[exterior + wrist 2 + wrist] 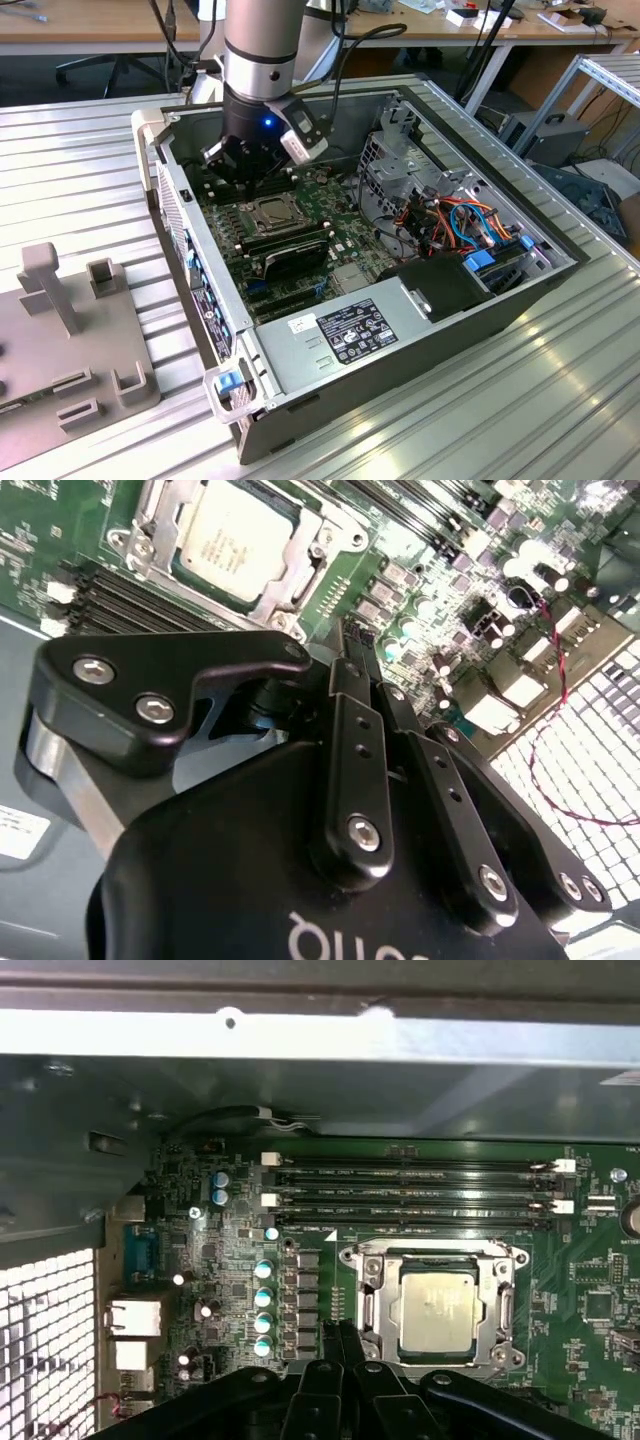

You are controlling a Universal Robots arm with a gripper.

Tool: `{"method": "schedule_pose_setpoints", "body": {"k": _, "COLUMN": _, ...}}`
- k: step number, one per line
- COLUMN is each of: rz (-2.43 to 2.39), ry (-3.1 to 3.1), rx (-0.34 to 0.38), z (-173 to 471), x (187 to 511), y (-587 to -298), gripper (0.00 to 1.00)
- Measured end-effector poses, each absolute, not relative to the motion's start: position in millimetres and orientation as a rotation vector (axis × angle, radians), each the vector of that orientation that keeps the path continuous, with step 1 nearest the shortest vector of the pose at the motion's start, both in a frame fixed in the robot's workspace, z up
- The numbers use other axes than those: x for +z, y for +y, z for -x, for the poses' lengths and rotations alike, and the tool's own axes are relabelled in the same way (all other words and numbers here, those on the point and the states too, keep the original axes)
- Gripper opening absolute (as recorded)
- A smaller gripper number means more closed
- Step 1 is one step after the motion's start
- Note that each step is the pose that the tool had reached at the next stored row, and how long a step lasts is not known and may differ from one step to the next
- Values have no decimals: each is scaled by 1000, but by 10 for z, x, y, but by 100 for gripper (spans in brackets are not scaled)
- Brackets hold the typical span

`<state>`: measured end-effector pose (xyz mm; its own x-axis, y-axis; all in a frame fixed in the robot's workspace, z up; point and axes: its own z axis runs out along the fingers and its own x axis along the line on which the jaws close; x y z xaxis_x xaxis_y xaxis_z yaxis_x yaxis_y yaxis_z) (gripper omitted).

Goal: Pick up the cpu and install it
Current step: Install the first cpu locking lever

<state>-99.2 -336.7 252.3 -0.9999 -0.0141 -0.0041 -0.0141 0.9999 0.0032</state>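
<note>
The cpu (437, 1305) is a small square chip with a dull silver top. It lies flat in the socket on the green motherboard, with the shiny metal retention frame (368, 1285) around it. It shows too in the second wrist view (235, 535) and the exterior view (272, 210). My gripper (340, 1332) hangs inside the open computer case (190, 250), just beside the socket on the side toward the case's rear ports. Its black fingers (352, 670) are pressed together with nothing between them. The tips stand a little above the board, apart from the cpu.
Long dark memory slots (410, 1195) run beside the socket. A row of capacitors (263, 1305) and rear ports (135, 1315) lie close to the fingers. The power supply (340, 335) and coloured cables (460, 225) fill the case's other end. A grey fixture (60, 330) sits at the exterior view's left.
</note>
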Motion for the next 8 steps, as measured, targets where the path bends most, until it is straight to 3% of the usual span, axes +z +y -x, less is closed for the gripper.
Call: {"method": "schedule_pose_setpoints", "body": {"k": 8, "rz": 31, "ry": 3134, "rx": 19, "z": 1060, "x": 2512, "y": -3323, "gripper": 11}}
